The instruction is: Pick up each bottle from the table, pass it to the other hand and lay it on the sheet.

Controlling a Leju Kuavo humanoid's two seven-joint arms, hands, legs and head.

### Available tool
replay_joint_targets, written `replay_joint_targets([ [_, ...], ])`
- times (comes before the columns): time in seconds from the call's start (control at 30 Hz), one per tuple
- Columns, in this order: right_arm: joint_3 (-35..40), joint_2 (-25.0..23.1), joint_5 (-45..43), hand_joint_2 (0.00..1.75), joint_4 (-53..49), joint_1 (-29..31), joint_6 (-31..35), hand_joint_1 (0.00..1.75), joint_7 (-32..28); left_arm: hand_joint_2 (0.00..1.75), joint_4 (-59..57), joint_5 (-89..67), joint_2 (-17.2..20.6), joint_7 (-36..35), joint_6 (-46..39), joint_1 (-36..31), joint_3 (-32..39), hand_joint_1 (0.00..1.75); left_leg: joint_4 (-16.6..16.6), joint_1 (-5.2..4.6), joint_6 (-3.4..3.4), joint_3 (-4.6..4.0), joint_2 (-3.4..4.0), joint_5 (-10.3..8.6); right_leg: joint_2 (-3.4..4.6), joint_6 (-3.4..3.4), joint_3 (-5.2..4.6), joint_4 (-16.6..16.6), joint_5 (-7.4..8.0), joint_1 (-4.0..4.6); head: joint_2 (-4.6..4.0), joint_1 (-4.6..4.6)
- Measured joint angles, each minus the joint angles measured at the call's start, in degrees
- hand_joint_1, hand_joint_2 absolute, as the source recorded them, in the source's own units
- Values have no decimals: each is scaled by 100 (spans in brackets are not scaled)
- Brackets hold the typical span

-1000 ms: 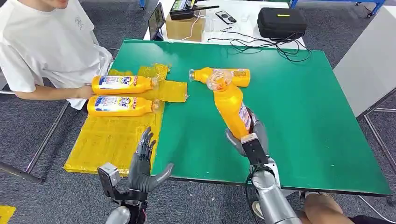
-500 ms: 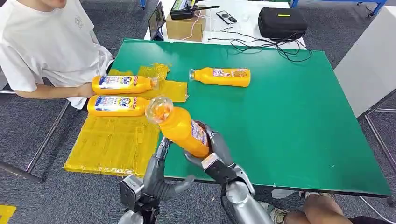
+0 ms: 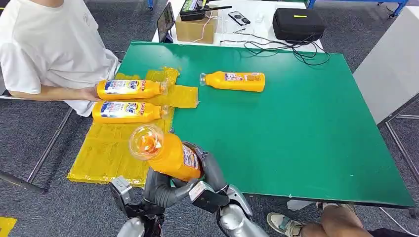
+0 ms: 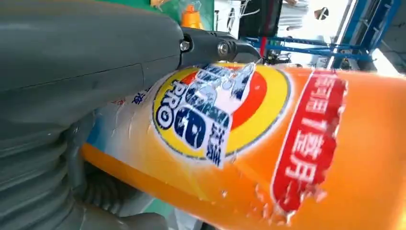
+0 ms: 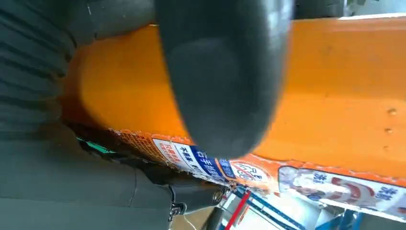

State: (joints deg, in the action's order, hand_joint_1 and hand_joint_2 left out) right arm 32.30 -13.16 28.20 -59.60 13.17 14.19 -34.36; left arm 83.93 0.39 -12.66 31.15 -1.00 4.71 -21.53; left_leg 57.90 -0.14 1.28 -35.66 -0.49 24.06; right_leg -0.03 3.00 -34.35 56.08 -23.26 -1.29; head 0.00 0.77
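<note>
An orange bottle (image 3: 168, 155) with a clear cap hangs tilted over the front edge of the green table (image 3: 296, 123), cap pointing toward me. My right hand (image 3: 210, 173) grips its lower body from the right. My left hand (image 3: 160, 190) cups it from below, thumb stretched out. In the left wrist view the bottle's label (image 4: 215, 110) lies against the left hand (image 4: 86, 72). A dark finger (image 5: 220, 72) wraps the bottle (image 5: 344, 96) in the right wrist view. Two bottles (image 3: 129, 89) (image 3: 126, 112) lie on the yellow sheet (image 3: 113, 148). Another bottle (image 3: 234, 81) lies on the table's far side.
A person in a white shirt (image 3: 49, 49) sits at the table's left, one hand (image 3: 91, 94) at the upper bottle on the sheet. Behind the green table stands a white table with a cardboard box (image 3: 196, 28), a black case (image 3: 298, 23) and cables. A white panel (image 3: 390, 64) stands at right.
My right hand has carried the bottle leftward and nearer, from mid-table to the front edge. My left hand has come under it, still open.
</note>
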Motion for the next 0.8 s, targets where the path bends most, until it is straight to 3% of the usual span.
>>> replay_joint_targets([
  [0.13,7,0,-28,175,126,58,33,175,-2,175,111,-55,87,81,194,8,-9,0,0,0,0,0,-2,0,-1,0,1,0,0,0,0,2],
  [0.17,4,2,-35,175,170,61,33,175,0,175,140,-88,92,98,223,9,-20,38,0,0,0,0,-3,0,-1,0,2,0,0,0,0,-2],
  [0.2,2,2,-37,175,208,65,33,175,-2,175,144,-109,101,98,229,9,-35,147,0,0,0,0,-1,0,0,0,1,0,0,0,0,-2],
  [0.23,2,2,-33,175,227,65,33,175,-4,175,144,-109,109,83,229,5,-44,166,0,0,0,0,2,0,0,0,1,0,1,0,0,2],
  [0.27,2,2,-28,175,243,68,33,175,-4,175,144,-118,123,46,229,-1,-44,175,0,0,0,1,3,0,1,0,1,0,0,0,0,-2],
  [0.8,0,7,-24,175,306,82,26,175,-4,175,74,262,129,-112,623,-58,57,175,0,0,0,1,1,0,0,0,0,0,0,0,0,0],
])
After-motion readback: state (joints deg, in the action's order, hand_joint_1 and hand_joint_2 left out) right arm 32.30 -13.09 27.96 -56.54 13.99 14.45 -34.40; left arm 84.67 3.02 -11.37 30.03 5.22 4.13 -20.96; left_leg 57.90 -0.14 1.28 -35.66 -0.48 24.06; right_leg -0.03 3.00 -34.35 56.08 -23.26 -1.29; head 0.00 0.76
